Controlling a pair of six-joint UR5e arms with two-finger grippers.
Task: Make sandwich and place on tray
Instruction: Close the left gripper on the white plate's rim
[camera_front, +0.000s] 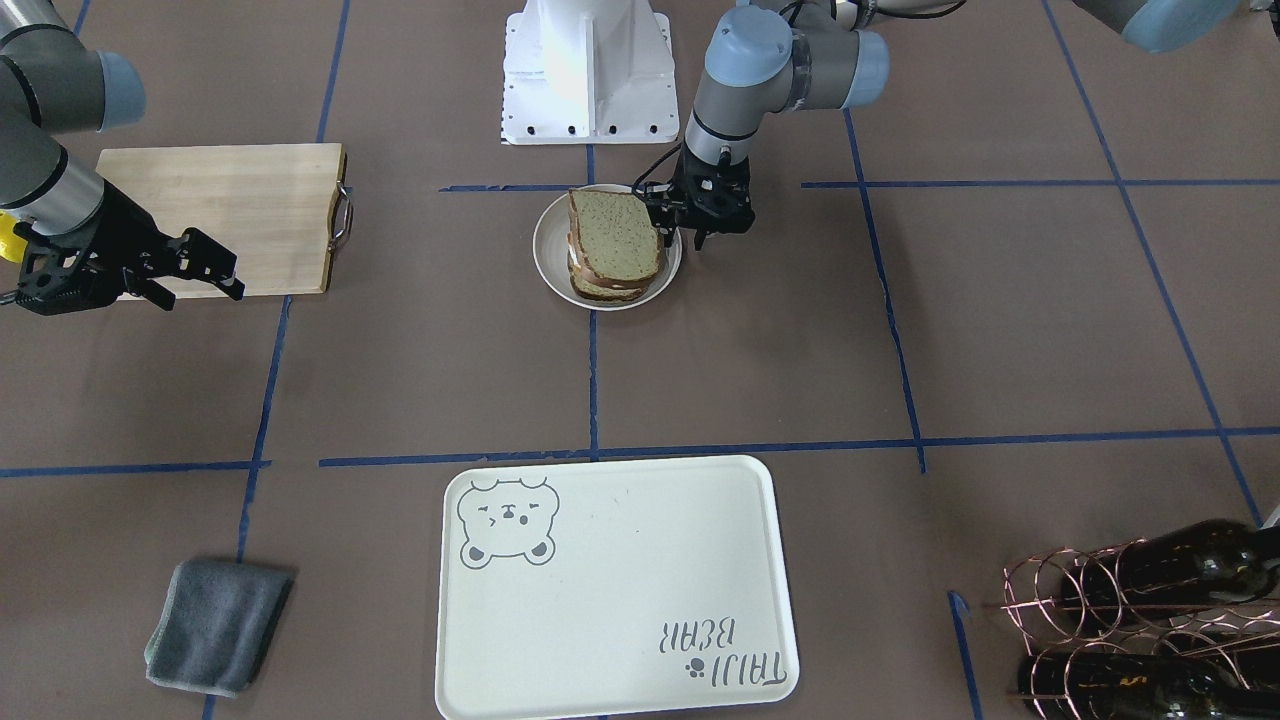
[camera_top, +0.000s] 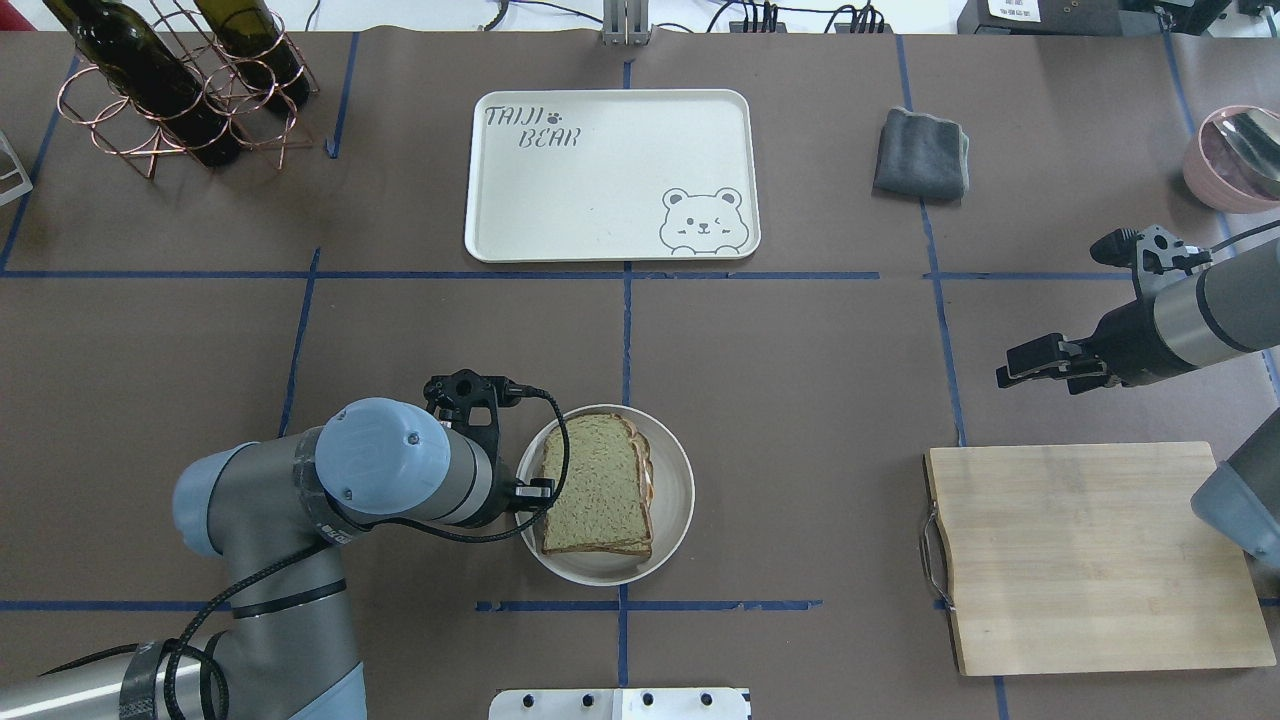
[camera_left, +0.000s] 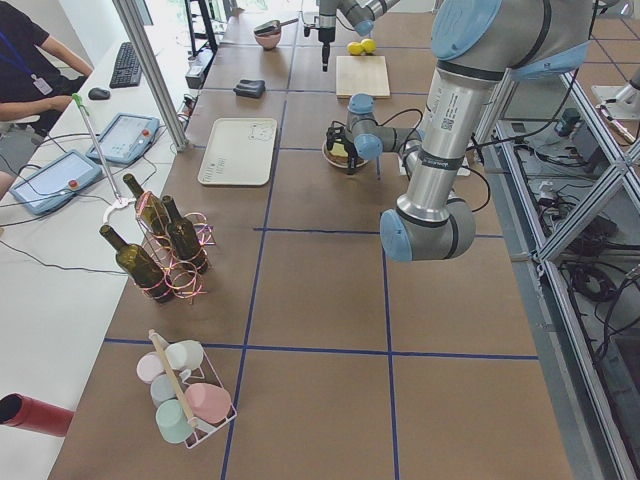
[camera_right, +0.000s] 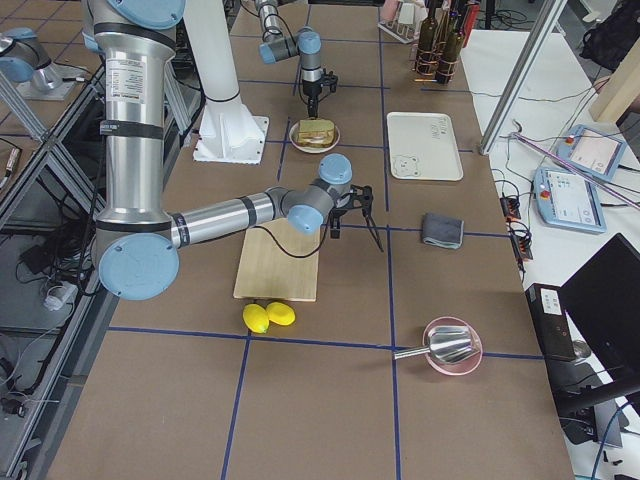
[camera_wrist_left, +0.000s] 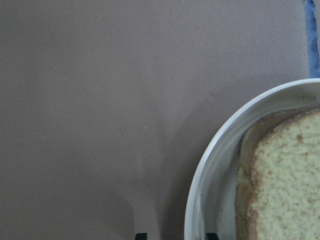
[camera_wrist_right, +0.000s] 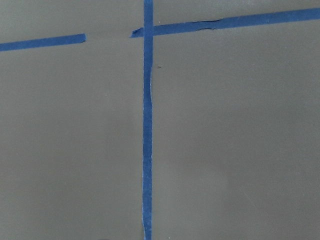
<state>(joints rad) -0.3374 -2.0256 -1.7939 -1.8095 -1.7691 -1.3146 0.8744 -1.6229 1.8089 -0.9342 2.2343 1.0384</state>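
The sandwich (camera_front: 612, 240) is two speckled bread slices stacked on a small round white plate (camera_front: 548, 262), near the robot's base. A thin pale filling edge shows between the slices; the egg itself is hidden. My left gripper (camera_front: 684, 240) points down at the plate's edge. In the left wrist view (camera_wrist_left: 175, 236) its jaws are open, with one fingertip on each side of the plate rim (camera_wrist_left: 197, 200). My right gripper (camera_front: 205, 293) is open and empty, hovering beside the cutting board. The cream bear tray (camera_front: 620, 560) lies across the table, with nothing on it.
A wooden cutting board (camera_top: 1090, 555) lies under my right arm. A grey cloth (camera_top: 920, 152) sits right of the tray (camera_top: 600, 190). A copper wine rack with bottles (camera_top: 180, 90) stands at the far left. A pink bowl (camera_top: 1235, 155) and two lemons (camera_right: 268, 316) are on the right.
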